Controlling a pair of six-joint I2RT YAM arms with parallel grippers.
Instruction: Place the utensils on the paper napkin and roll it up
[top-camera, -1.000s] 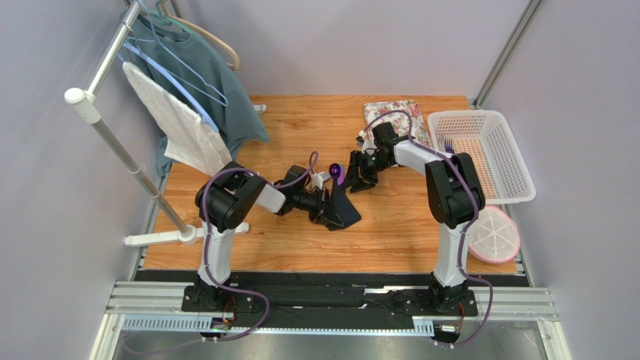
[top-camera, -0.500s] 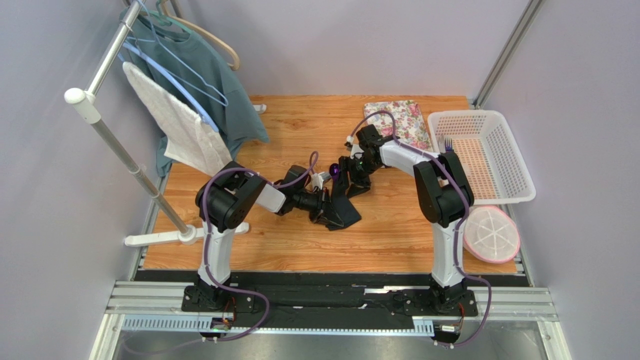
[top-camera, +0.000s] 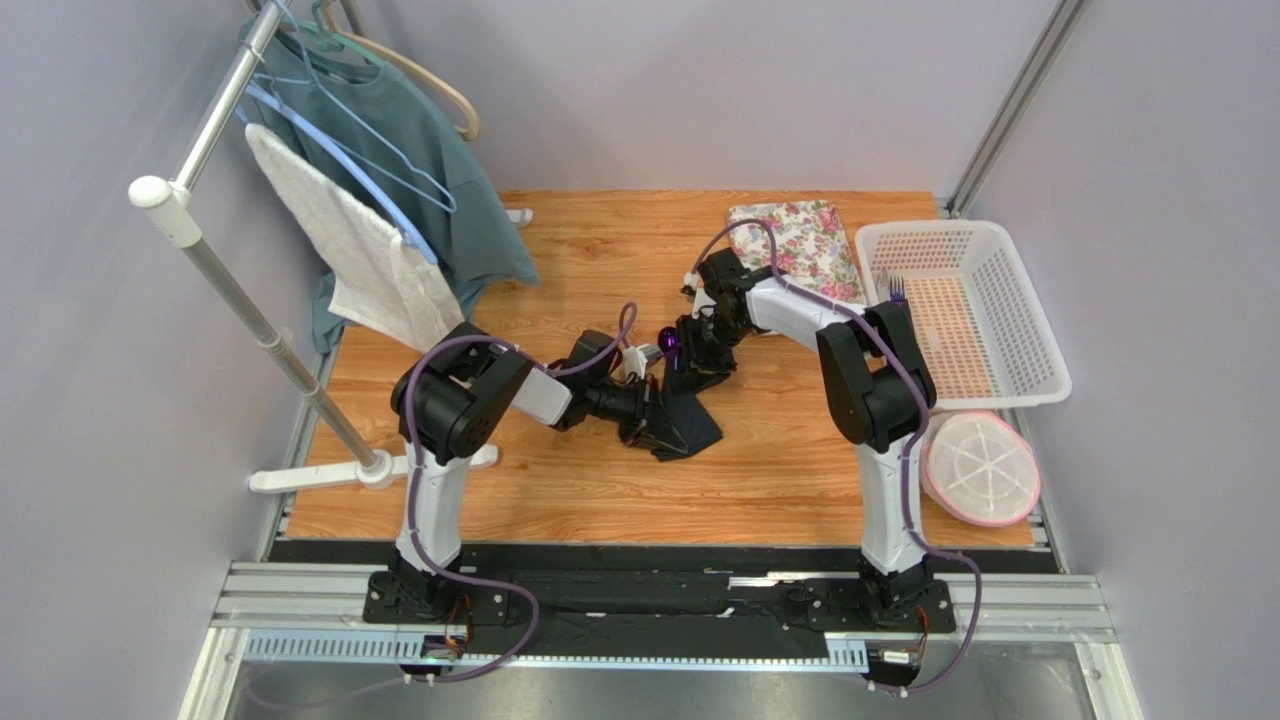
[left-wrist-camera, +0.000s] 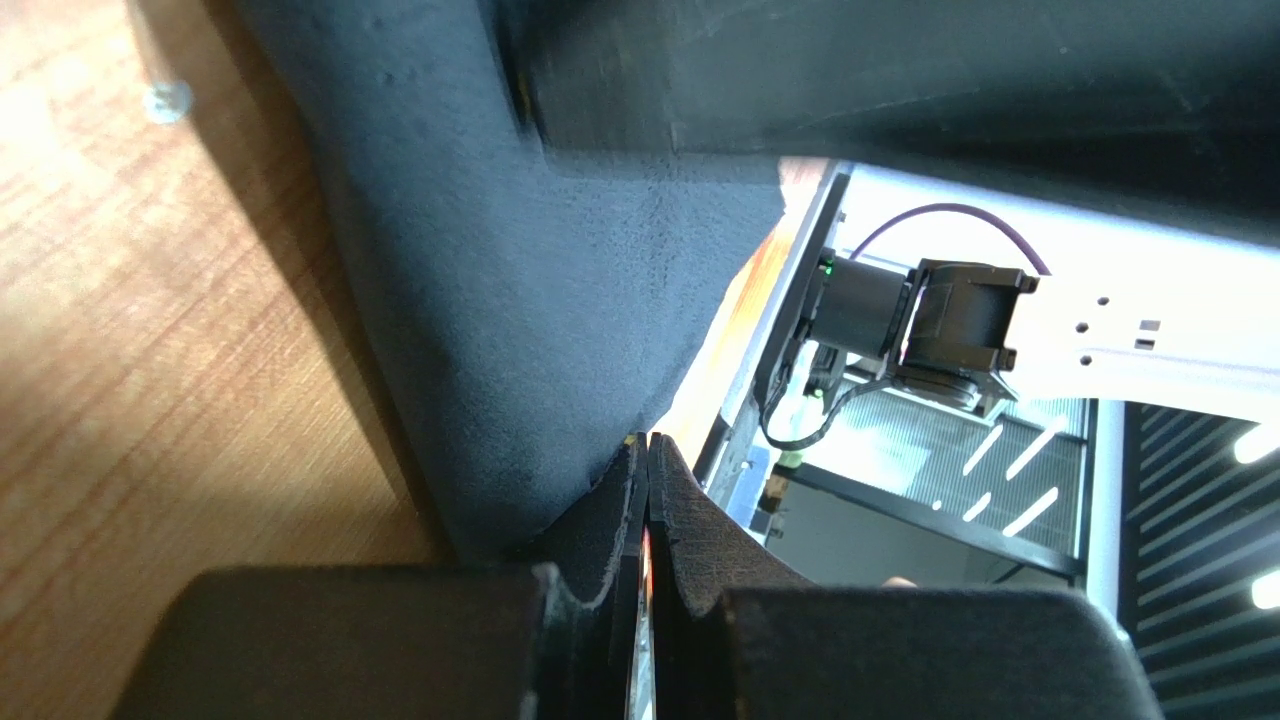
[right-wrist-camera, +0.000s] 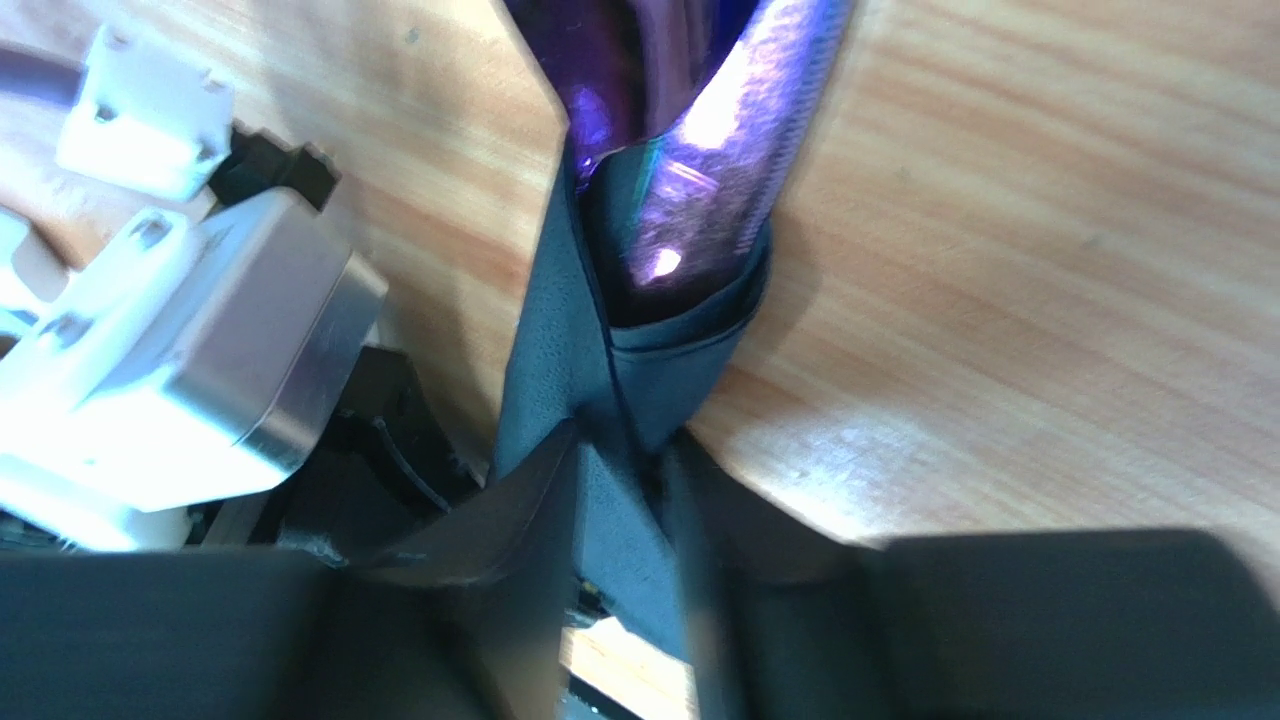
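Step in hand, as judged: rolling the napkin around the cutlery. The roll is begun, not finished.

Left gripper: jaws shut, tips meeting. The paper napkin rises directly ahead of the tips as a loose black sheet. Its edge runs down into them, which reads as a pinch on the sheet's edge. Bare table lies off to one side of the fingers.

Right gripper: jaws partly closed, one finger on each side of a folded cuff of napkin, touching it. The utensils stick out of that cuff just beyond the fingertips, glossy purple, resting on the wood.

Notes for doing the step well:
- The left pinch should act as an anchor, holding the sheet taut but gently, since thin paper likely tears at the pinch.
- The right gripper should turn the wrapped end over toward the loose sheet and stay low to the table.
- The squeeze should be light. Glossy metal probably slides, and the cuff is open at the far end.
- The free flap ahead of the left tips is best wound in last.
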